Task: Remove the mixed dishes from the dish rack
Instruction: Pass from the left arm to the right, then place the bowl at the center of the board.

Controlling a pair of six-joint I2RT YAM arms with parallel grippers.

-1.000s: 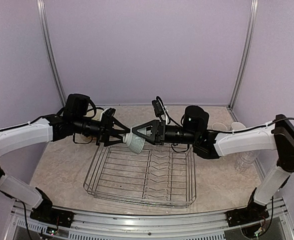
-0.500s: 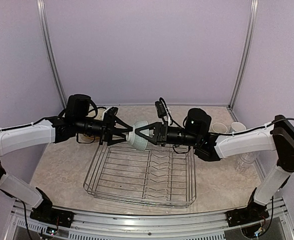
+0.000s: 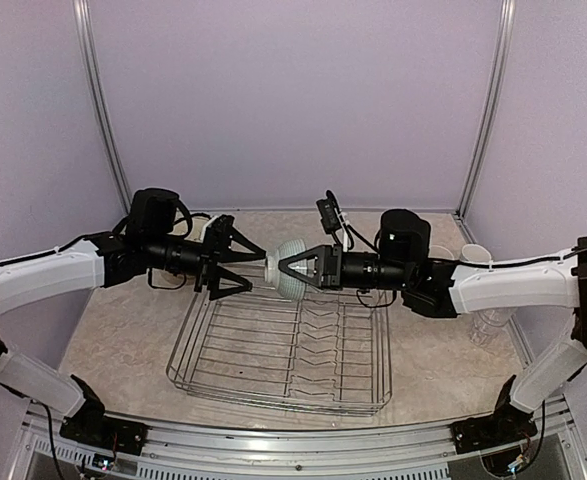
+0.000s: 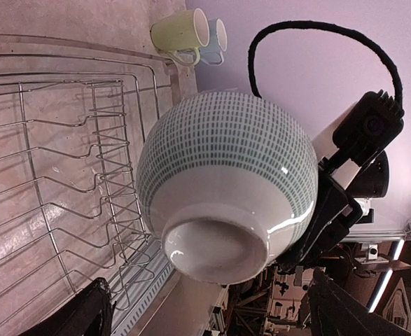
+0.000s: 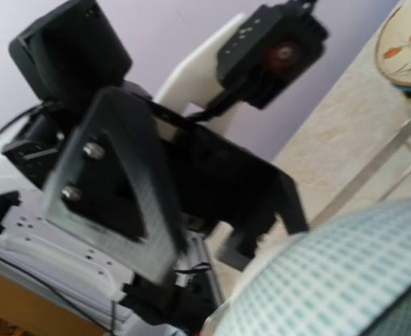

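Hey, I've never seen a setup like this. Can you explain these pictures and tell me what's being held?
These are two robot arms bolted to a table. The wide picture comes from a fixed camera above and behind them; the other two come from a camera on each wrist. On the table sits a wire dish rack, with a pale green mug, a light blue mug and clear glasses to its right. Between the arms, the right tool is shut on the rim of a patterned bowl, holding it up. The left tool is open, fingers spread near the bowl's base, not gripping it.
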